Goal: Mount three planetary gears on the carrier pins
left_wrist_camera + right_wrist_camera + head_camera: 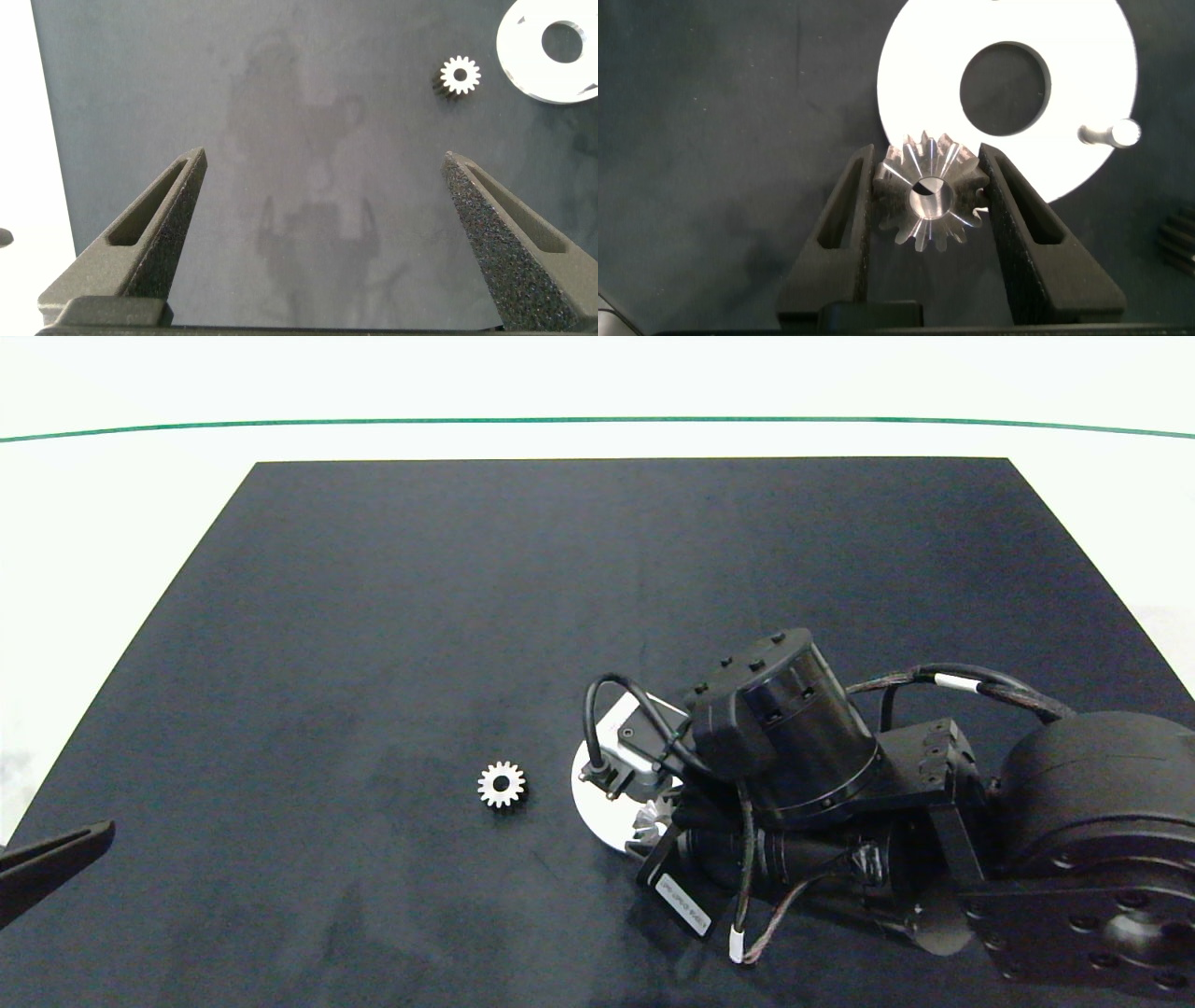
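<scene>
— Gripping one planetary gear between its two fingers, the right gripper holds it right at the rim of the white disc, near the front edge of the black mat. Agreed?

— Agreed. The gear overlaps the disc's edge; whether it rests on the disc, I cannot tell.

— And the carrier pins?

— One carrier pin shows clearly, bare, on the disc beyond its large centre hole. The others are out of view or hidden by the arm.

— Other gears?

— A second gear lies flat on the mat, just beside the disc, on the side toward the mat's left edge, apart from it.

— The left gripper?

— Fingers spread wide, nothing between them, hovering at the mat's front left corner, well apart from that gear.
</scene>
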You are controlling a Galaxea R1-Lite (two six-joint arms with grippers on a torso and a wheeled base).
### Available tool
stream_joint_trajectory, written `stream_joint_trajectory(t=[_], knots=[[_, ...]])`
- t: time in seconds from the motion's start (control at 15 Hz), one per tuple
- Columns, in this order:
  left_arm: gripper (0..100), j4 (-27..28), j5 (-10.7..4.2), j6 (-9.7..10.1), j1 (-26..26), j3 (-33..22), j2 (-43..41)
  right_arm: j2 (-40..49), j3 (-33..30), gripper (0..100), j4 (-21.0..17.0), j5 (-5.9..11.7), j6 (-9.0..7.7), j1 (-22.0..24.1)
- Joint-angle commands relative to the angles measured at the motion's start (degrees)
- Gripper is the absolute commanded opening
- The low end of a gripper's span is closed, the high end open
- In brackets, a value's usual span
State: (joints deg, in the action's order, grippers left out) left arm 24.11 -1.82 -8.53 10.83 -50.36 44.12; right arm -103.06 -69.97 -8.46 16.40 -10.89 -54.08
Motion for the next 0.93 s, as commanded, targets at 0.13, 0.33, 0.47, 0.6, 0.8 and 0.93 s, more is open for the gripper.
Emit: stream_joint_trajectory(t=[0.13,0.33,0.47,0.6,0.8,0.93], knots=[[100,0.1,-0.03,-0.08,0.0,-0.1,0.0,-1.4,-0.3,0,-0.1,0.13,-0.10,-0.2],[100,0.1,-0.03,-0.08,0.0,-0.3,0.0,-1.9,-0.5,0,0.0,1.62,-0.10,-0.1],[100,0.1,-0.03,0.01,0.1,-0.3,-0.1,-2.1,-0.7,0,0.0,2.06,-0.19,-0.1],[100,0.1,-0.03,0.01,0.0,-0.3,-0.1,-2.1,-0.9,0,0.0,2.06,-0.28,-0.1],[100,0.1,-0.03,-0.08,0.0,-0.4,-0.3,-2.6,-1.0,0,0.1,2.06,-0.19,0.0],[100,0.1,-0.03,-0.08,0.0,-0.4,-0.3,-2.9,-1.4,0,0.2,2.06,-0.19,0.2]])
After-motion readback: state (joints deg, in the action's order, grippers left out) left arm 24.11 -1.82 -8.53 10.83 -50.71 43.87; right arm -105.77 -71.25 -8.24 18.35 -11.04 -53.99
